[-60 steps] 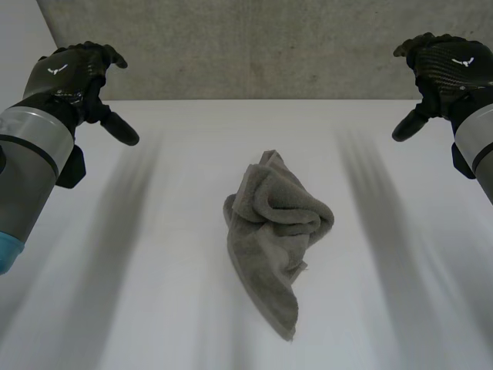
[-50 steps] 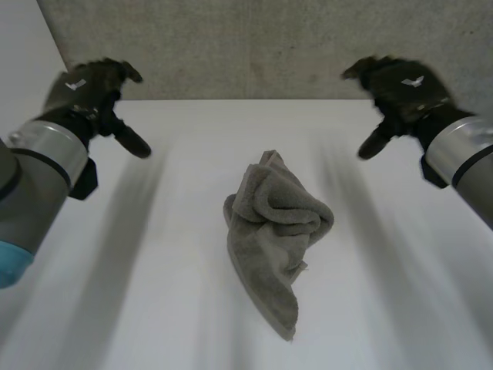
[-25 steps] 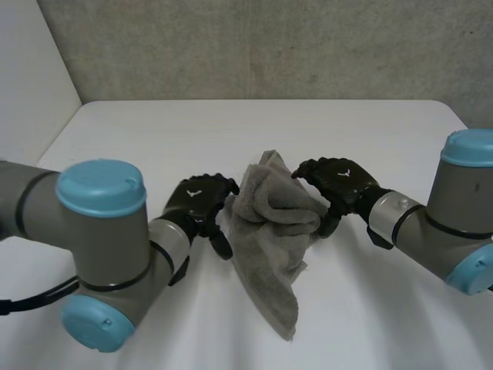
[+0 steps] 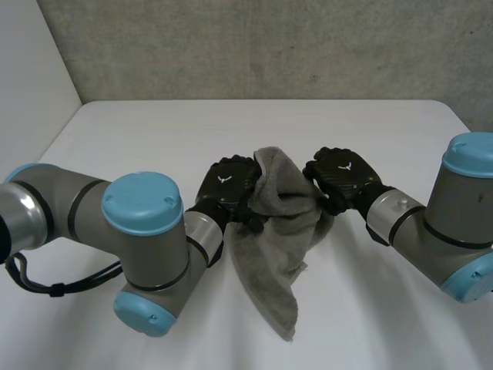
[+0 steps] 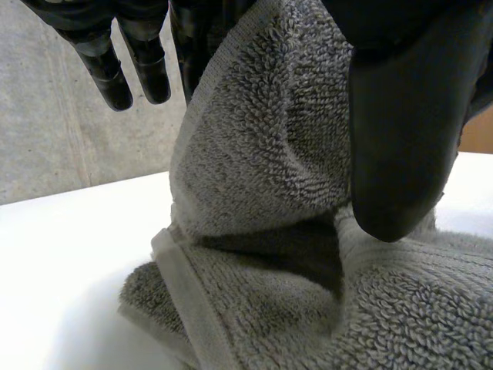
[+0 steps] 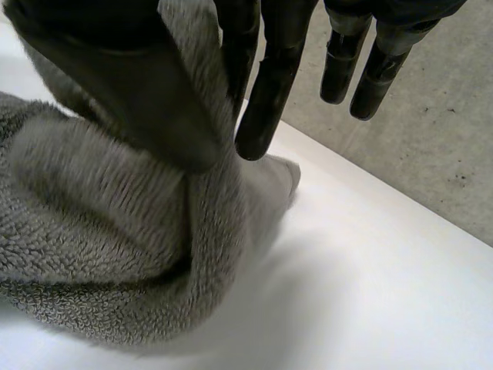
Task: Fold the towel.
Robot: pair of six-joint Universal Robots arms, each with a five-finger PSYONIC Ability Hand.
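Grey towel (image 4: 268,262) pinched between left hand (image 4: 229,185), right hand (image 4: 343,174); corners hidden except at lower tip.

Cannot see fingertips of left hand (image 4: 229,185) or right hand (image 4: 343,173) from head view: buried in raised fold of towel (image 4: 266,262); cannot follow left arm (image 4: 92,223) or right arm (image 4: 431,227) past frame edges; cannot trace towel's full outline in wrist views, cropped at edges.

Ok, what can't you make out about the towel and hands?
Head view: towel folds hide its corners except the one at the lower tip.
Left wrist view: thumb of the left hand covers the pinched spot.
Right wrist view: thumb of the right hand does likewise; the towel runs off the edge.
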